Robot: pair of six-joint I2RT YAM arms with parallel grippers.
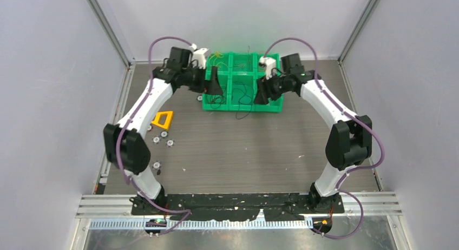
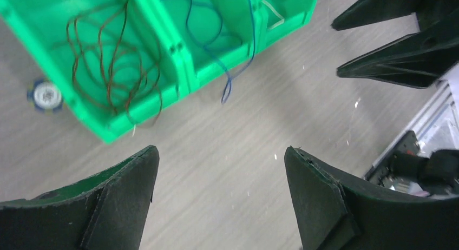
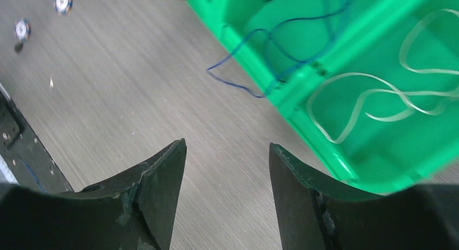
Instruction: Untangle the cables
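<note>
A green bin [image 1: 242, 107] with several compartments stands at the back middle of the table and holds the cables. In the left wrist view a brown-red cable [image 2: 108, 60] coils in one compartment of the bin [image 2: 181, 55]. A blue cable [image 2: 231, 71] hangs over its front wall onto the table. The right wrist view shows the same blue cable [image 3: 238, 86] and a white cable [image 3: 373, 93] inside the bin [image 3: 303, 106]. Yellow cables [image 1: 217, 56] lie in a back compartment. My left gripper [image 2: 219, 152] [image 1: 214, 86] and right gripper [image 3: 227, 144] [image 1: 262, 92] hover open at the bin's front corners, holding nothing.
A yellow triangular piece [image 1: 162, 119] and several small round chips [image 1: 162, 137] lie on the table left of centre. One chip [image 2: 46, 93] sits beside the bin. Grey walls close in the left, right and back sides.
</note>
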